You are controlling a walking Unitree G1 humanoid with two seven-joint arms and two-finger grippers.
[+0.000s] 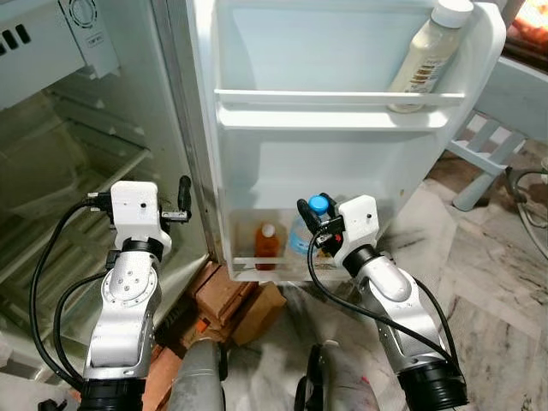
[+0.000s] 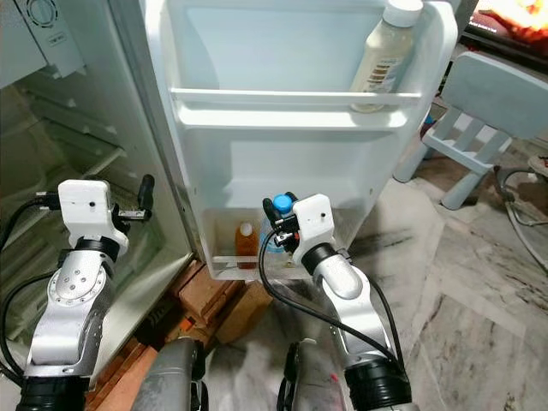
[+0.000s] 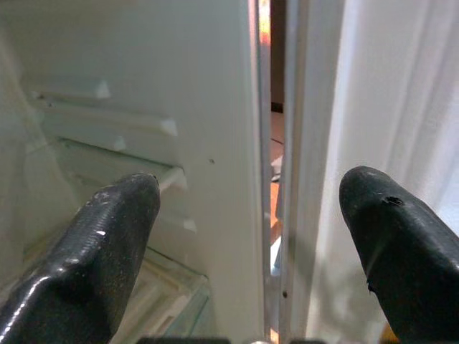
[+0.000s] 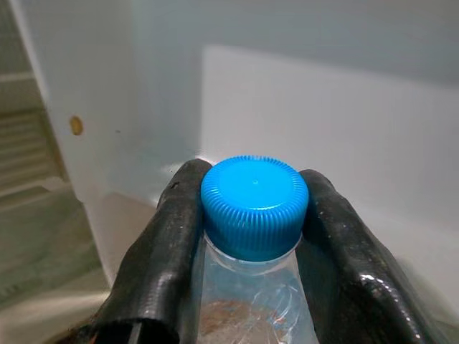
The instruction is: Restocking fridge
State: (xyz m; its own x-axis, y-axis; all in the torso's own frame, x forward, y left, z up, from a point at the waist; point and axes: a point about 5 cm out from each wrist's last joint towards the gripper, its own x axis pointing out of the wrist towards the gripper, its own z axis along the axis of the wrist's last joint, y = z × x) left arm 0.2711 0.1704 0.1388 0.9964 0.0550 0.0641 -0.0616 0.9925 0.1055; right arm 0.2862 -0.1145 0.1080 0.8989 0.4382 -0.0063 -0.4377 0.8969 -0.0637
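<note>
Fridge door (image 1: pixel 342 51), open: we count a cream bottle (image 1: pixel 425 56) on its upper shelf, far right. Lower door shelf (image 1: pixel 257 261): orange bottle (image 1: pixel 267 246); to its right, blue-capped water bottle (image 4: pixel 252 208), our right gripper (image 1: pixel 313 216) jaws clamped at its neck. Left gripper (image 3: pixel 251 236) jaws wide, near the door hinge.

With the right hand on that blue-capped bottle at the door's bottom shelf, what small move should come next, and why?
Probably lower the bottle a little further into the bottom door shelf, beside the orange bottle, then open the fingers. The right hand clamps it just under the blue cap, and whether its base rests on the shelf can't be seen. The left hand is open and idle by the fridge body.
</note>
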